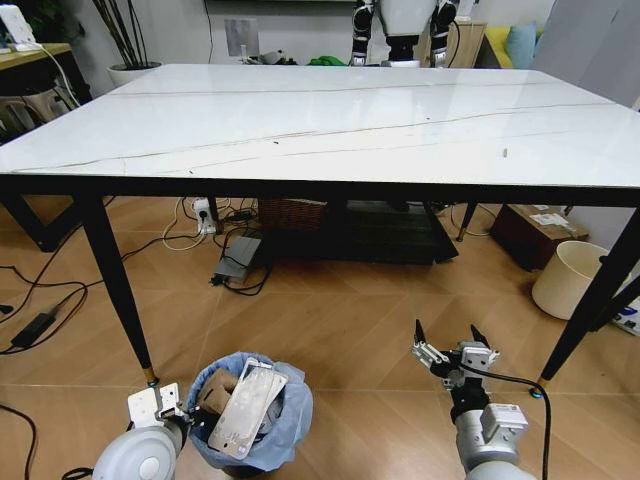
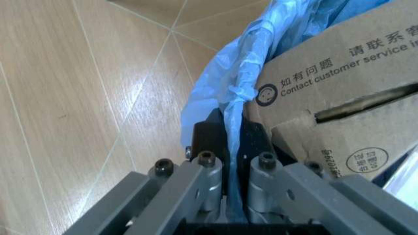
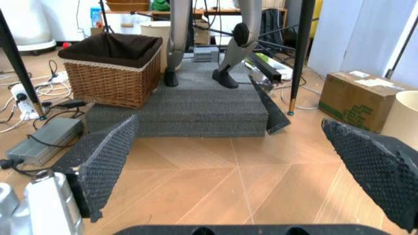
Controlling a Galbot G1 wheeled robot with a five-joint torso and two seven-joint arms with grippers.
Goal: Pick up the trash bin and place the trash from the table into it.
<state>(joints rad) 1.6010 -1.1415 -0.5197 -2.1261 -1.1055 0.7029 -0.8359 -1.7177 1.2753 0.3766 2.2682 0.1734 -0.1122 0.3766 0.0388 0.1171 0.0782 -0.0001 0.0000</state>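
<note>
Wood-plank floor (image 1: 360, 350), near to far. The left end effector (image 2: 225, 147) is clamped on the blue liner at the rim of the trash bin (image 1: 290, 425), which stands on the floor holding a cardboard box (image 2: 339, 88). The right end effector (image 1: 452, 352) hovers with fingers apart. Beyond, the white marble tabletop (image 1: 320, 120) stands on black legs; a wicker basket (image 3: 111, 73) sits beneath.

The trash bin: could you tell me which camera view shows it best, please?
The head view: the whole trash bin stands on the floor before the table, its blue bag holding a cardboard box, with the left gripper at its rim. The left wrist view gives a close-up of bag and box. The right wrist view faces away.
</note>
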